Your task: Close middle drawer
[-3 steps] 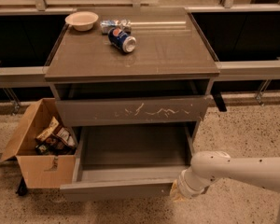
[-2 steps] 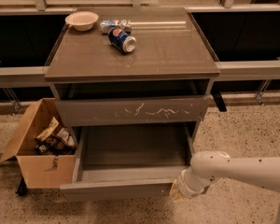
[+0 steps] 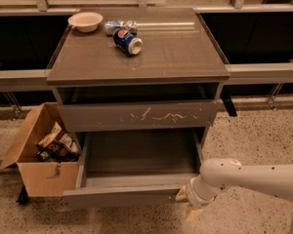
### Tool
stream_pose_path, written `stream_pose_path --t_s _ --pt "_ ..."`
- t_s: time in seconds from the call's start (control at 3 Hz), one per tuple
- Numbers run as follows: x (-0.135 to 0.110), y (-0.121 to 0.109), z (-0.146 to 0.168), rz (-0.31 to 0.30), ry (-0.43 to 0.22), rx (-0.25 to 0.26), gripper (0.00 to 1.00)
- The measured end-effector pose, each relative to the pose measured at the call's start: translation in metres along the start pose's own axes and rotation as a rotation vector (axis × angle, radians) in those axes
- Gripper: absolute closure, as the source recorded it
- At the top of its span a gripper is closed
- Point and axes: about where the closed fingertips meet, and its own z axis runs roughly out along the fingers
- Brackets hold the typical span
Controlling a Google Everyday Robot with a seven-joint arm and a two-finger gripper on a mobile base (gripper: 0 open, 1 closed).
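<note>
Looking down on a grey-brown counter (image 3: 185, 52) with a glossy top and two drawers showing in its front.

Finding the middle drawer (image 3: 117, 197) pulled far out of the counter's lower front, its plain smooth face sitting well forward of the counter's top edge and its bare inside lying open to view.

Seeing the scratched drawer (image 3: 97, 117) just under the counter's top, sticking out only a little, with jagged white marks across its face.

Noting a white arm (image 3: 254, 177) reaching in low from the counter's right, along the floor.

Spotting a cardboard box (image 3: 44, 178) sitting on the floor at the counter's left side, flaps open, snack packets (image 3: 56, 143) lying inside.

Placing the claw (image 3: 187, 203) at the arm's tip, low at the counter's front right, right by the right end of the middle drawer's face; not managing to tell whether touching it, but seeing the claw standing wide.

Picking out, on the counter's top toward its far left: a pale bowl (image 3: 85, 20) at the corner, a blue can (image 3: 127, 41) lying on its side nearer the middle, and a silver can (image 3: 118, 26) lying between the two.
</note>
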Motion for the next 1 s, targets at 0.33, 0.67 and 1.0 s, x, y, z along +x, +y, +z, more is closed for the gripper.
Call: stream_pose_path --t_s 0.33,0.67,1.0 --pt "0.000 0.000 0.000 0.000 0.000 0.000 0.00" --pt "0.000 0.000 0.000 0.000 0.000 0.000 0.00" --pt "0.001 -0.012 0.005 -0.019 -0.008 0.004 0.18"
